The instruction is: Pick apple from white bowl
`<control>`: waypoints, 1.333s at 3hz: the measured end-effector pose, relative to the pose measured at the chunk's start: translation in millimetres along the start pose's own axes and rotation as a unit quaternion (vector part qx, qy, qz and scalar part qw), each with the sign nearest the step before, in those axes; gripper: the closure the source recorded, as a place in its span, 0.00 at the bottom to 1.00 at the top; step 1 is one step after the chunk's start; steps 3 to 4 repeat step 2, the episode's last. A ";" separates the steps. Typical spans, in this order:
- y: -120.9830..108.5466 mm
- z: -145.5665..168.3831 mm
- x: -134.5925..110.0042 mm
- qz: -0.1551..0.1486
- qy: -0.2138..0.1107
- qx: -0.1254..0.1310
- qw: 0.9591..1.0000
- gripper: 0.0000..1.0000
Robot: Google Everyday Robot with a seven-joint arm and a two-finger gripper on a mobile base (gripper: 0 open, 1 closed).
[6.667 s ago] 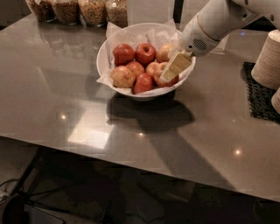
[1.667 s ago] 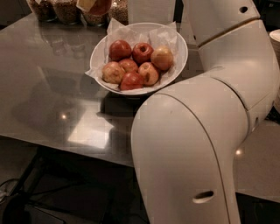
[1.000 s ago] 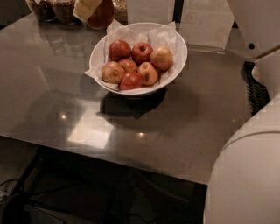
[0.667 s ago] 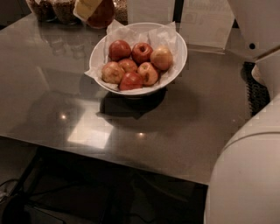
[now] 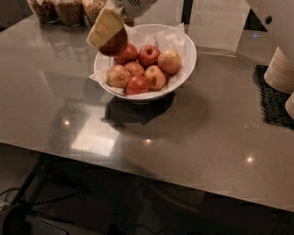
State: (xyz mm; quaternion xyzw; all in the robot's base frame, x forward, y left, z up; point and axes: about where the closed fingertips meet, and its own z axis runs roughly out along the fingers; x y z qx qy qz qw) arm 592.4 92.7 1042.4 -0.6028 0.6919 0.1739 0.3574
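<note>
1. Camera view had the claw (image 5: pixel 110 36) at the top left of frame, hanging over the left rim of the white bowl (image 5: pixel 186 64), w/ its wrist cut off by the top edge
2. Claw was clamped on the apple (image 5: pixel 116 46). One tan finger pad (image 5: pixel 104 28) lay flat across the fruit's upper near face and the other finger was hidden behind it, so the opening was approx one apple across. It touched nothing else
3. The apple, dark red, sat directly under and behind that pad, raised above the other fruit. Couldn't tell if it brushed the paper lining (image 5: pixel 173 39)
4. Approx seven other apples (image 5: pixel 149 55) lay in the bowl, below and to the right of the claw, the nearest well below the held one
5. Handling (my judgement): stiff, smooth-skinned and fairly heavy for two fingers, so it could roll or slip btw flat pads, and it would bruise if squeezed hard or dropped
6. Best hold is prob across the widest part, pads on opposite sides and away from the stem end. This grip looked set a bit high on the fruit, so it could slip out downward
7. Jars (image 5: pixel 69 9) stood behind and left of the claw, a black mat (image 5: pixel 275 98) well off to its right, all on the grey table (image 5: pixel 206 137)
</note>
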 end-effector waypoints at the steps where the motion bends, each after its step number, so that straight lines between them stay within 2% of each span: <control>1: 9.5 20.8 26.0 0.012 0.021 -0.015 1.000 1.00; 4: 9.5 20.8 26.0 0.012 0.021 -0.015 1.000 1.00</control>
